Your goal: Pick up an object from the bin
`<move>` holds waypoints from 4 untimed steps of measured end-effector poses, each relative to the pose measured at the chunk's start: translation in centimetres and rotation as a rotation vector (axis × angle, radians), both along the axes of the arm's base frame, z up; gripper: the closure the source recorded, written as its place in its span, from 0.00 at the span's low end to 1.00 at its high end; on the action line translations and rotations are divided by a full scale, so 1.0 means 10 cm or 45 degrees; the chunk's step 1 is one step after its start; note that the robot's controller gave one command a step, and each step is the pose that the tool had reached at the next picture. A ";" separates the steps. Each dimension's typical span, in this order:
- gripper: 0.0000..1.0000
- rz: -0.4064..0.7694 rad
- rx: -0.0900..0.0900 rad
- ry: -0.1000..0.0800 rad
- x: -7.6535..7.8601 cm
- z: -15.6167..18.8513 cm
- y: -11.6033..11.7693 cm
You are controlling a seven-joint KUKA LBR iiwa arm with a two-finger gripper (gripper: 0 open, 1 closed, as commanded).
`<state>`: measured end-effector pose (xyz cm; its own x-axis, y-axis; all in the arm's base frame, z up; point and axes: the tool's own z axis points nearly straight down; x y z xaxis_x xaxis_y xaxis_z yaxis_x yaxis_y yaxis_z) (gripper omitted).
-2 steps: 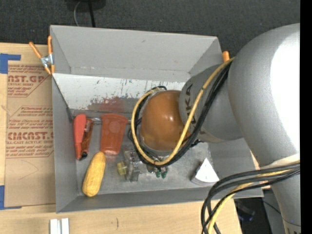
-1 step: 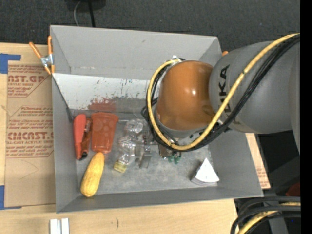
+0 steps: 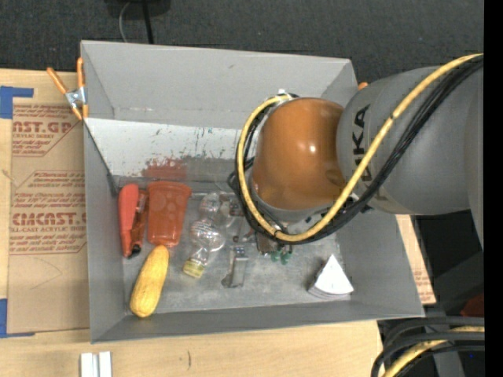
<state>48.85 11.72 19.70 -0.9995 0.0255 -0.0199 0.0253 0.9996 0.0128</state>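
One grey bin [image 3: 100,203] is lying before you. An orange wrist cover [image 3: 299,155] is hanging over its middle, hiding most of the tool [image 3: 255,250]; you cannot tell whether it is apart or together. An orange cup [image 3: 167,210] and a yellow corn cob [image 3: 149,281] are lying at the left. A clear plastic bulb [image 3: 206,238] is lying nearest, just left of the tool, and a white wedge [image 3: 332,278] is lying to its right.

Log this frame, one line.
gripper: low, bin centre | nearest: clear bottle, grey metal piece | grasp: cannot tell | rest: corn cob, orange cup, white wedge

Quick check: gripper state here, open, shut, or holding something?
The gripper: cannot be told; it is low in the bin, beside the clear bottle.
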 end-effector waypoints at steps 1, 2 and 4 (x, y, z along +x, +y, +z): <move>0.00 0.000 0.000 0.000 0.00 0.00 0.00; 0.00 0.063 0.000 -0.014 0.31 -0.43 0.05; 1.00 0.079 0.000 -0.002 0.52 -1.27 0.00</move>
<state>54.07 11.72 6.95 -0.9991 -0.0361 -0.0213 -0.0364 0.9993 0.0131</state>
